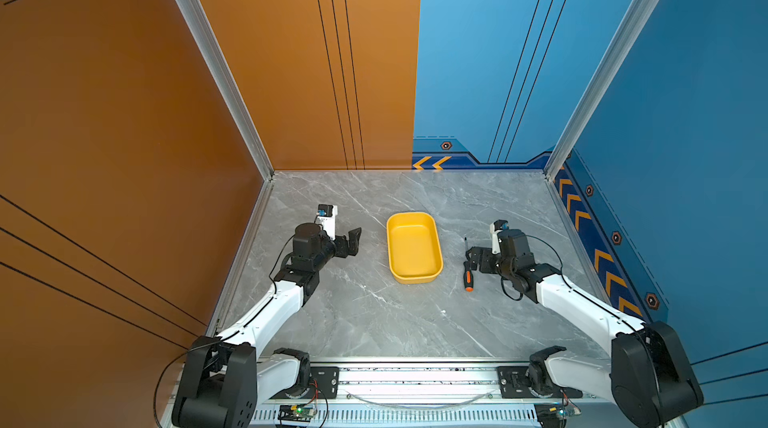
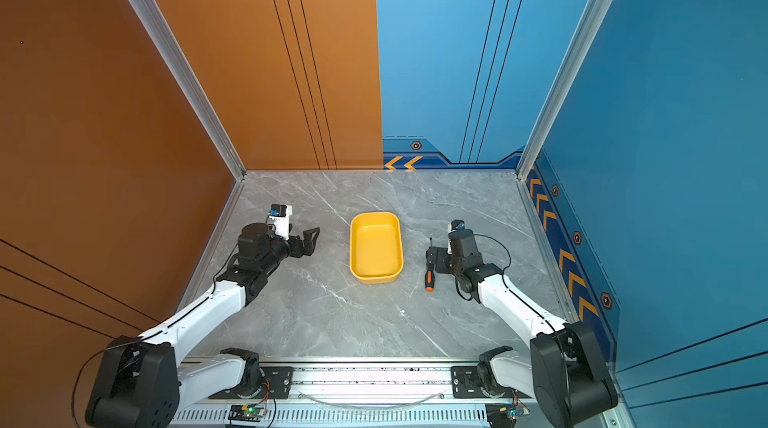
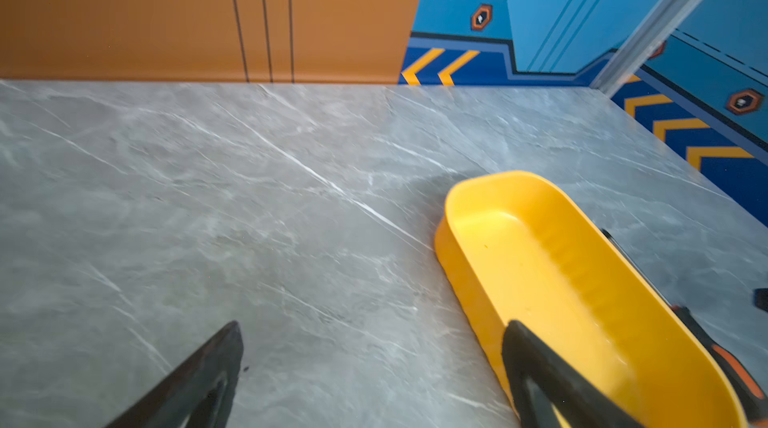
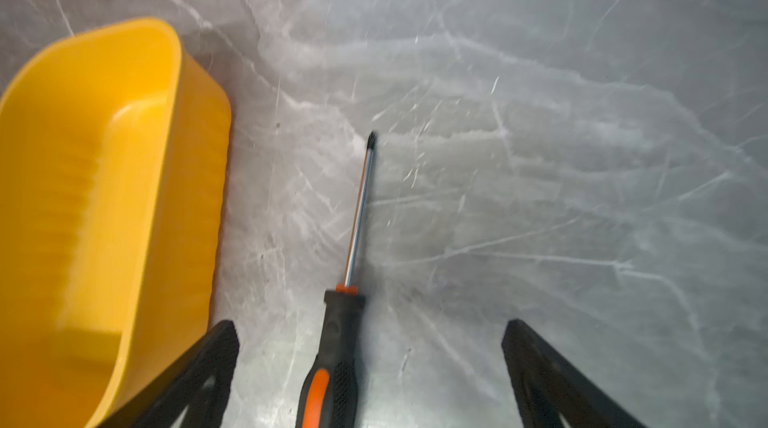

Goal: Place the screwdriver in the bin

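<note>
Right gripper (image 4: 370, 324) spread around screwdriver (image 4: 338, 322), bin (image 4: 199, 155) wall near, left gripper (image 3: 374, 324) spread apart

Bright, even light, soft shadows; in the right wrist view the bin (image 4: 95, 180) seems motion-blurred, the table (image 4: 270, 388) faintly glaring.

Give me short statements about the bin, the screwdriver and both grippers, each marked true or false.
1. The slim screwdriver with the black and orange handle lies on the grey marble table, beside the shallow yellow plastic bin. True.
2. The bin holds another tool. False: it is empty.
3. The right gripper is shut on the screwdriver. False: its jaws stand open on either side of the handle.
4. The left gripper is open and holds nothing. True.
</note>
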You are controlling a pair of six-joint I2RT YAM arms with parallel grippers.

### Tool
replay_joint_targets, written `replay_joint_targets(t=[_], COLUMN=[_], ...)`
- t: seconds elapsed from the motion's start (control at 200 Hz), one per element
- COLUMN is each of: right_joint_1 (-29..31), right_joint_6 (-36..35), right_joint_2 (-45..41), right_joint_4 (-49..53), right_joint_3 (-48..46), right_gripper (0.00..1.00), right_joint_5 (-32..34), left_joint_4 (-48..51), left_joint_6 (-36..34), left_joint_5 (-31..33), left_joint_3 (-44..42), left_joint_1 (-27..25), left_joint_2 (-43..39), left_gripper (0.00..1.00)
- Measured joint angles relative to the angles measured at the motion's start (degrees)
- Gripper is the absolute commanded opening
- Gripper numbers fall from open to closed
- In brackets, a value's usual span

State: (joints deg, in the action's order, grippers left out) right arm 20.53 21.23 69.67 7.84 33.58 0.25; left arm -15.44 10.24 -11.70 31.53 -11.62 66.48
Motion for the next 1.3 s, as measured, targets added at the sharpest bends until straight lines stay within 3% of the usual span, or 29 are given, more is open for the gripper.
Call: replay_joint_targets(t=[0.26,0.676,1.081,1.302], right_joint_1=[5.5,11.6,13.5,13.6], right_joint_6=[3.9,7.4,9.1,9.3], right_joint_2=[0.0,6.9,12.4,13.1], right_joint_4=[2.8,4.6,4.5,4.1], right_joint_3=[-2.8,-0.3,1.4,1.9], right_gripper=[0.92,0.85,0.64,0.58], right_joint_5=[4.0,10.0,12.1,12.1], left_joint_4=[3.4,8.3,12.8,15.1], left_joint_6=[3.8,7.5,7.6,7.7], left_joint_5=[-2.5,-2.6,-4.9,-6.4], left_joint_3=[-3.6,-4.5,-4.4,-2.5], left_joint_1=[-4.6,-4.9,-4.9,-4.9], left_joint_2=[0.0,-1.2,-3.0,-2.6], left_gripper=[0.98,0.98,0.98,0.98])
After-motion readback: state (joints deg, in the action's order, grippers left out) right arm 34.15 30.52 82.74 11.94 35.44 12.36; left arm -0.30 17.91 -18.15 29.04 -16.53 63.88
